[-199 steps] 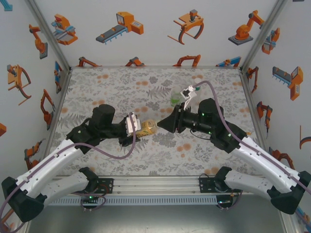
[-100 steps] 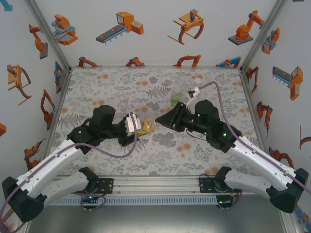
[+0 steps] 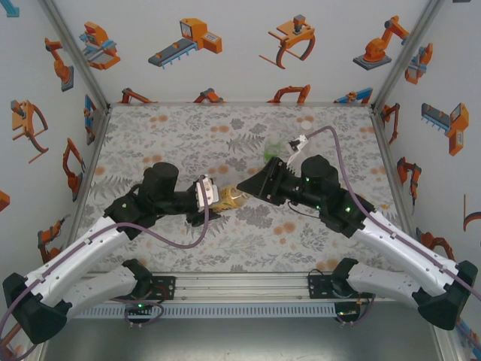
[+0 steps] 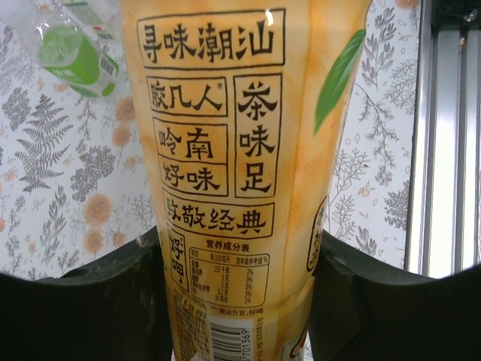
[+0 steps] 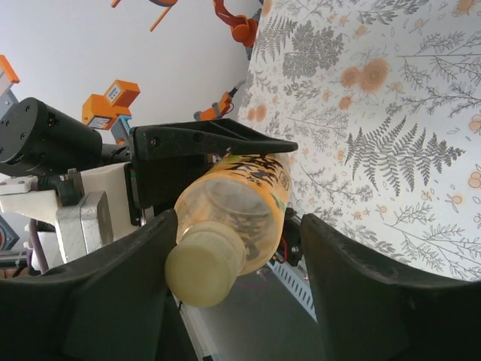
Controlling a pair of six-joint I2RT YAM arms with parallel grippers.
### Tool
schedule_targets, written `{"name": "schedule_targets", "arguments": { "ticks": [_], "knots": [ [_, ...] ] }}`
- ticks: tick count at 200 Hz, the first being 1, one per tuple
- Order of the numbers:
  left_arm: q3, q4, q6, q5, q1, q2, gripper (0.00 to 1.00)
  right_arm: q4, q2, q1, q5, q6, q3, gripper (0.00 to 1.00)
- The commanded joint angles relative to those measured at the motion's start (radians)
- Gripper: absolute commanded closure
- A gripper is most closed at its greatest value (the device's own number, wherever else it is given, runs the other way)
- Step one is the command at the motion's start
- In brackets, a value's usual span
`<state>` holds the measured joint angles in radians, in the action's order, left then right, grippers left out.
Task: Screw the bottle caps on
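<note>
The right fingers (image 5: 376, 301) have been parted astride the pale round plastic cap (image 5: 204, 269); the amber-yellow plastic bottle (image 4: 240, 150), neck toward them, is clamped by the left fingers (image 4: 83, 308).

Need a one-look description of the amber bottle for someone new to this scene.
Over the middle of the floral table, the left gripper holds the amber bottle sideways. Its yellow label carries black Chinese characters, while the nearby clear bottle has a green label.
</note>
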<state>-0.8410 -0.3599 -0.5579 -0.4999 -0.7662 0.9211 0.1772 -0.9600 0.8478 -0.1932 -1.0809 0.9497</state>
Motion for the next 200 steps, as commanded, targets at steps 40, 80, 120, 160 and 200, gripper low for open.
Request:
{"name": "schedule_targets", "arguments": {
  "ticks": [40,80,120,160,200],
  "knots": [
    [-0.012,0.031,-0.022,-0.067,-0.004,-0.007,1.0,0.054,0.054,0.003,-0.018,0.24,0.109,0.3],
    [-0.021,0.003,-0.045,-0.14,-0.004,0.002,1.0,0.12,0.112,0.003,-0.058,0.619,0.151,0.32],
    [-0.036,-0.043,-0.078,-0.207,-0.009,0.019,1.0,0.314,0.133,0.003,-0.308,1.135,0.247,0.34],
    [-0.042,-0.065,-0.097,-0.233,-0.012,0.028,1.0,0.584,0.05,0.004,-0.466,1.519,0.373,0.36],
    [-0.046,-0.08,-0.109,-0.241,-0.016,0.03,1.0,0.544,0.011,0.002,-0.461,1.556,0.373,0.4]
  ]
}}
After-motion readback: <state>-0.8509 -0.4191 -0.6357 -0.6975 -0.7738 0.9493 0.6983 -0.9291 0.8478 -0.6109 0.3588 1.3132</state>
